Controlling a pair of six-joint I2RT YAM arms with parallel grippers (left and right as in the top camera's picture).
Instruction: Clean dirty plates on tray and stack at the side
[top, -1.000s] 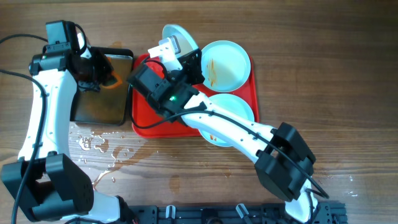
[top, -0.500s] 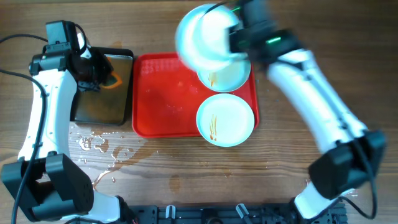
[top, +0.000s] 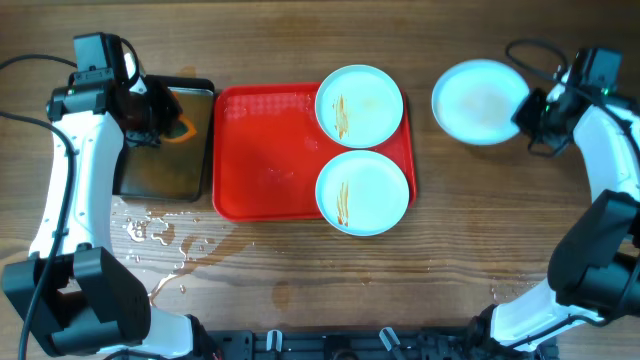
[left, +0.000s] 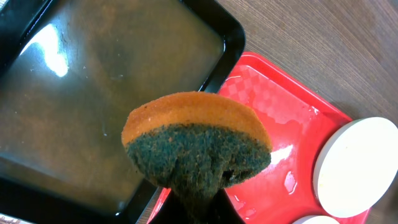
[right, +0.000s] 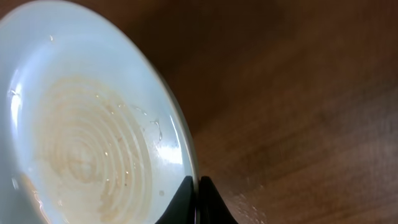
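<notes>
Two streaked plates (top: 359, 104) are left on the tray (top: 260, 150), a third plate (top: 480, 101), pinched at its rim by the right claw (right: 196, 193) beside it, must be set down next; a sponge (left: 196, 146) is gripped by the left claw (left: 193, 208).

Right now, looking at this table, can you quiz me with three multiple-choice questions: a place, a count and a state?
1. Where is the third plate relative to the red tray?
A) on its left half
B) off it to the right, pinched by the right gripper
C) stacked on another plate

2. How many plates lie on the tray?
A) one
B) two
C) three

3. What state are those in?
A) streaked with orange sauce
B) spotless
C) broken

Answers:
1 B, the right wrist view shows its rim clamped.
2 B, a far plate and a near plate on the tray's right side.
3 A, orange streaks cross both.
</notes>
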